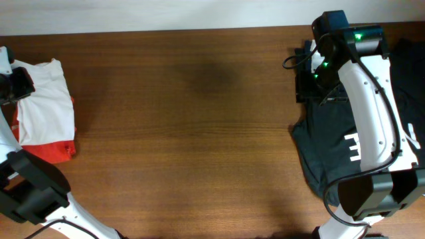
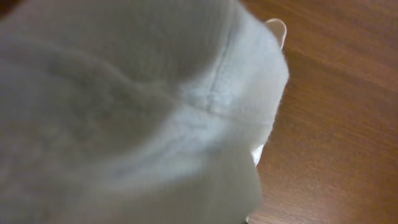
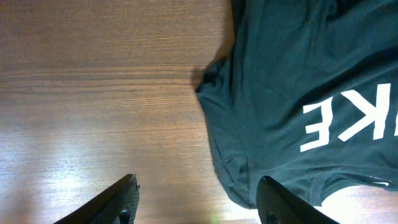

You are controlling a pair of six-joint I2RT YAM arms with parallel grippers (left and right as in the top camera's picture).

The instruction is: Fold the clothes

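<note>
The white T-shirt [image 1: 43, 99] hangs from my closed left gripper at the table's far left edge, over an orange-red garment [image 1: 54, 151]. My left gripper [image 1: 16, 84] is at the shirt's left side. In the left wrist view blurred white fabric [image 2: 124, 112] fills about the left two thirds of the frame and hides the fingers. My right gripper [image 3: 199, 199] is partly open and empty at the far right. It hovers over bare wood at the left edge of a black shirt; it also shows in the overhead view [image 1: 313, 74].
A black shirt with white NIKE lettering [image 1: 332, 149] lies crumpled at the right, also in the right wrist view [image 3: 298, 93]. The brown wooden table [image 1: 199, 133] spans between the two piles. The right arm's white link crosses over the black shirt.
</note>
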